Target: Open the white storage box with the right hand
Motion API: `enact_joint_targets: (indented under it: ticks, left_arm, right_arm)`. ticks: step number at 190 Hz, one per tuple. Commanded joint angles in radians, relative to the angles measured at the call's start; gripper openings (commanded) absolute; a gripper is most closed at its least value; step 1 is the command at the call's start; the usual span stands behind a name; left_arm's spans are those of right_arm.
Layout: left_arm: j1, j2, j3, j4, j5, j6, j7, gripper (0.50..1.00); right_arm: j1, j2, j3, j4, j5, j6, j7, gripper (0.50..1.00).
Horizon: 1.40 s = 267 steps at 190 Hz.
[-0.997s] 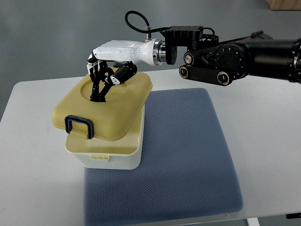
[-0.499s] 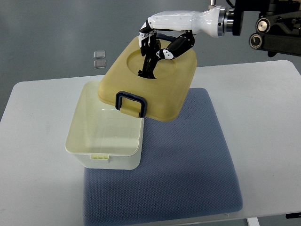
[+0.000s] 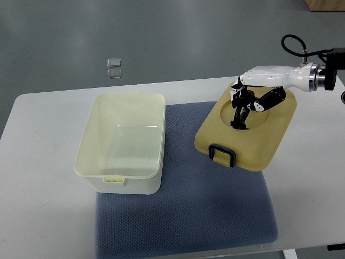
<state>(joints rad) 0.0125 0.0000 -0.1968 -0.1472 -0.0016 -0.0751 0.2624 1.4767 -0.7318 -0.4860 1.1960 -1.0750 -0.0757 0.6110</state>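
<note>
The white box [image 3: 121, 143] stands open at left of centre on the desk [image 3: 43, 178]. At right, the right hand [image 3: 249, 100] grips the yellow lid [image 3: 248, 135], which is in the air over the blue mat [image 3: 215, 205].

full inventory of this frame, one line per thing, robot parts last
storage box: 1, white, open and empty, on the table's left, its right side on the mat
lid: 1, yellow with a dark blue handle, off the box, in the air over the mat's right edge and the table
mat: 1, blue-grey, centre of the table
table: 1, white, under everything
small clear squares: 2, on the grey floor beyond the table
right robot hand: 1, white with black fingers, fingers in the lid's round recess
</note>
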Motion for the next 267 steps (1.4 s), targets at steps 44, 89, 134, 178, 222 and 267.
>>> enact_joint_targets:
  ticks: [44, 89, 134, 178, 222, 267]
  left_arm:
    - [0.000, 0.000, -0.001, 0.000, 0.000, 0.000, 0.001, 1.000]
    - [0.004, 0.000, -0.001, 0.000, 0.000, 0.000, 0.001, 1.000]
    - [0.004, 0.000, -0.001, 0.001, 0.000, 0.000, 0.001, 1.000]
    - [0.004, 0.000, -0.001, 0.000, 0.000, 0.000, 0.001, 1.000]
    - [0.004, 0.000, 0.000, -0.005, 0.000, 0.000, 0.001, 1.000]
    - [0.004, 0.000, 0.000, -0.015, 0.000, 0.001, 0.001, 1.000]
  right_arm:
    - [-0.137, 0.175, 0.003, -0.125, 0.010, -0.142, 0.000, 0.500]
    - [-0.199, 0.264, 0.004, -0.190, 0.015, -0.184, 0.000, 0.500]
    - [-0.191, 0.256, 0.004, -0.190, 0.018, -0.173, 0.000, 0.930]
    - [-0.162, 0.152, 0.161, -0.184, 0.058, -0.085, 0.000, 0.930]
    - [-0.277, 0.064, 0.509, -0.205, 0.386, 0.070, -0.011, 0.930]
    - [-0.447, 0.169, 0.819, -0.291, 0.955, 0.082, -0.296, 0.930]
